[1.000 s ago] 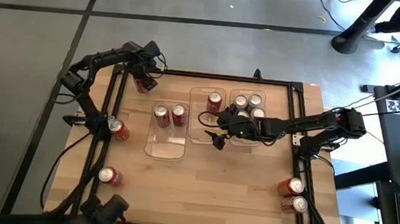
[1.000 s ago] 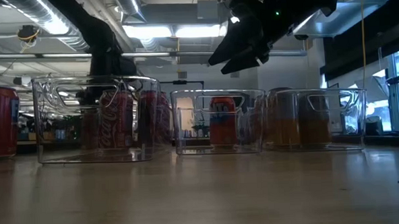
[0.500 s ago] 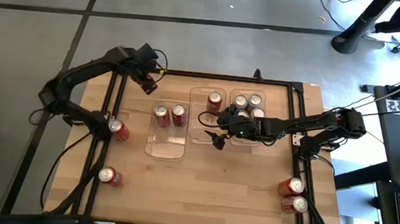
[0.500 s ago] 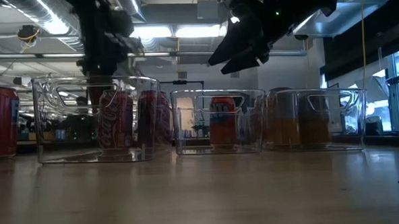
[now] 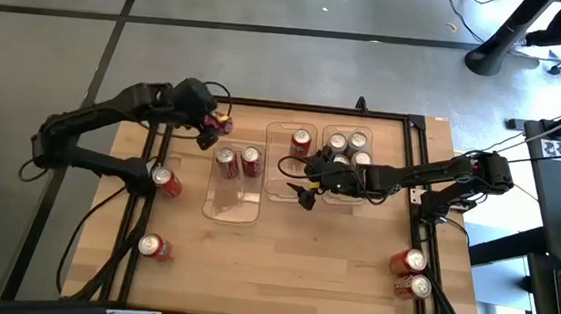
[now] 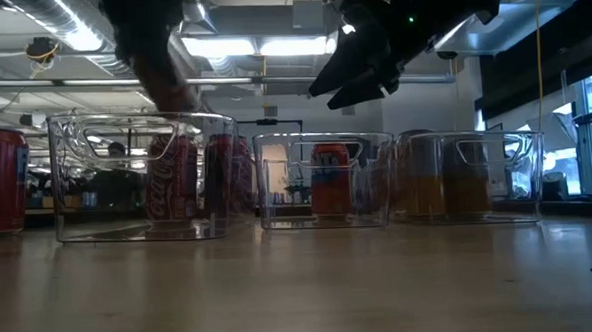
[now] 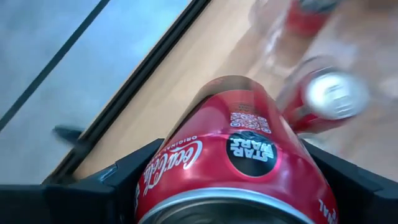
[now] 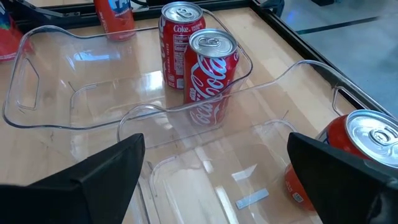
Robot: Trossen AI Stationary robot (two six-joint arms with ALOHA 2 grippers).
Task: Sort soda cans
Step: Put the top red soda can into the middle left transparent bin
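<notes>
Landmark: left clear tray, holding two red Coca-Cola cans at its far end.
Change: over the last second the left claw lifted a red Coca-Cola can off the far-left table edge and swung it toward the landmark tray.
Left claw: clenched on that can, carried tilted, just beyond the tray's far-left corner.
Right claw: fingers spread, empty, motionless above the middle tray, right of the landmark.
Gold cans: four, in the rightmost tray.
Meaning: a third red can appeared about to join the landmark tray; four red cans were loose on the table.
</notes>
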